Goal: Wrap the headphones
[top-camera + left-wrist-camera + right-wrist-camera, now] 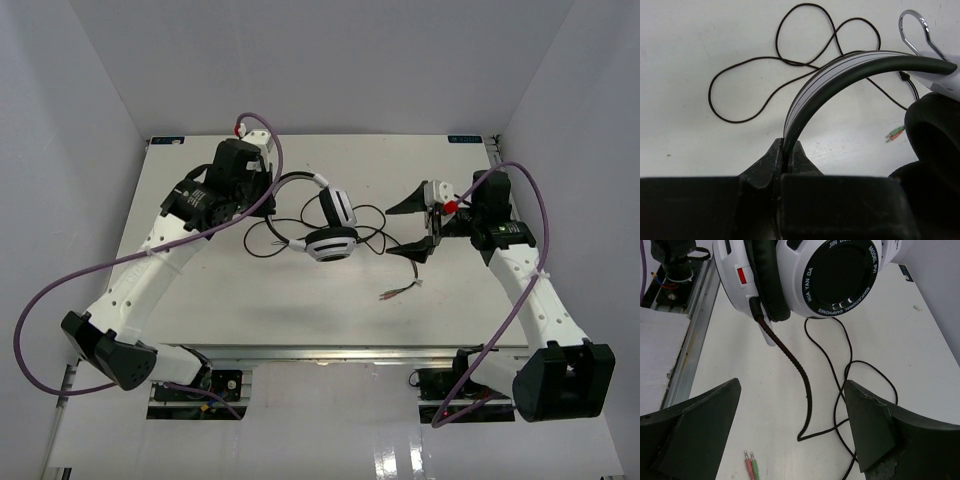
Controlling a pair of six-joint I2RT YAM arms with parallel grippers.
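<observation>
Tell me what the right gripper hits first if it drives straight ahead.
Probably the cord between the open fingers of the right gripper, then the headphones' ear cup; height over the table is unclear.

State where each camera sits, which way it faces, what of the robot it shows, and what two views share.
Top external: above and behind the arm bases, looking down at the table; both arms show, the headphones between them.
Left wrist: on the left arm, looking along the left pincer, shut on the headband.
Right wrist: on the right arm, looking past the open right pincer at an ear cup.
Shared: both wrist views show the pink and green plugs and thin black cord.
</observation>
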